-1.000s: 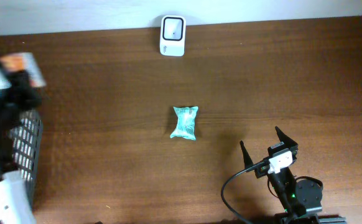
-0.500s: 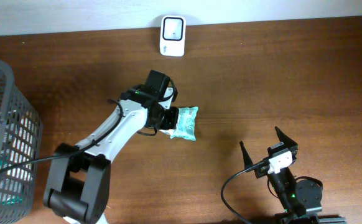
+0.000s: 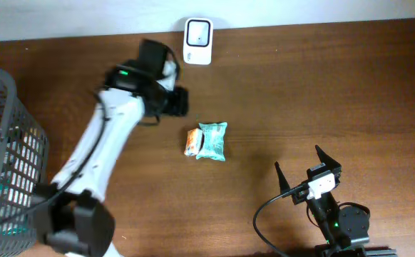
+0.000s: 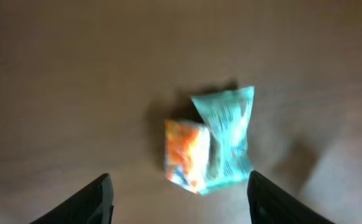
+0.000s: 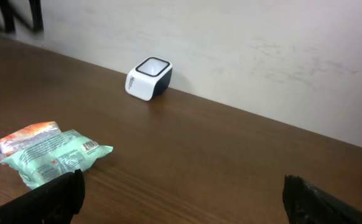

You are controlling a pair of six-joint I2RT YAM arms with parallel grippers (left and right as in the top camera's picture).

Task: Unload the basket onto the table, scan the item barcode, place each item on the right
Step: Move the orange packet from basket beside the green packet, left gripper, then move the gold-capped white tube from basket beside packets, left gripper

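I am working over the brown table (image 3: 350,86), with the wire basket (image 3: 8,143) sitting at its left edge. My left arm (image 3: 100,150) is stretching across from that side. The white scanner (image 3: 197,41) is standing at the far edge, window up.

At mid-table two packets are lying touching, well short of the scanner: the teal packet (image 3: 212,140) and, on its left, the smaller orange packet (image 3: 191,140).

My left gripper (image 3: 175,100) is hanging between the scanner and the packets. Its fingers are spread wide with nothing between them, and in my left wrist view both packets are showing in the gap below. My right gripper (image 3: 298,158) is parked near the front right, fingers gaping as wide as they go and empty.

As I judge it, the step in hand is releasing the orange packet beside the teal one and pulling back. I should be moving clear of both packets and back to the basket. The barcode is too blurred from here to place, and I am planning to reach into the basket for the next item.
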